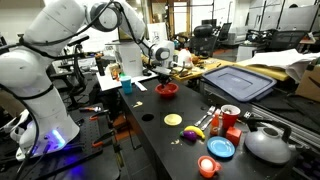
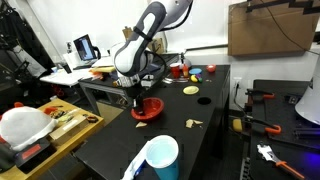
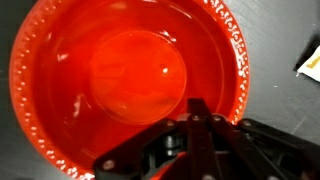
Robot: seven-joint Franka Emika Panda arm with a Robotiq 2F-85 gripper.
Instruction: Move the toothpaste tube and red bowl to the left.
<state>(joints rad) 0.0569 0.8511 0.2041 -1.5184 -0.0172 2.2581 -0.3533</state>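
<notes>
The red bowl (image 3: 120,70) fills the wrist view, its shiny inside facing the camera. It rests on the black table in both exterior views (image 1: 167,90) (image 2: 147,110). My gripper (image 3: 203,112) comes in from the bottom of the wrist view, its fingers pressed together at the bowl's near rim. It reaches down onto the bowl in both exterior views (image 1: 163,78) (image 2: 138,98). Among the small things on the table I cannot pick out the toothpaste tube.
A yellow lid (image 1: 173,120) (image 2: 191,90), a blue plate (image 1: 221,148), a red cup (image 1: 231,117) and an orange-red cup (image 1: 207,166) lie on the table. A blue cup (image 2: 160,155) stands near one camera. A pale scrap (image 3: 312,65) lies beside the bowl.
</notes>
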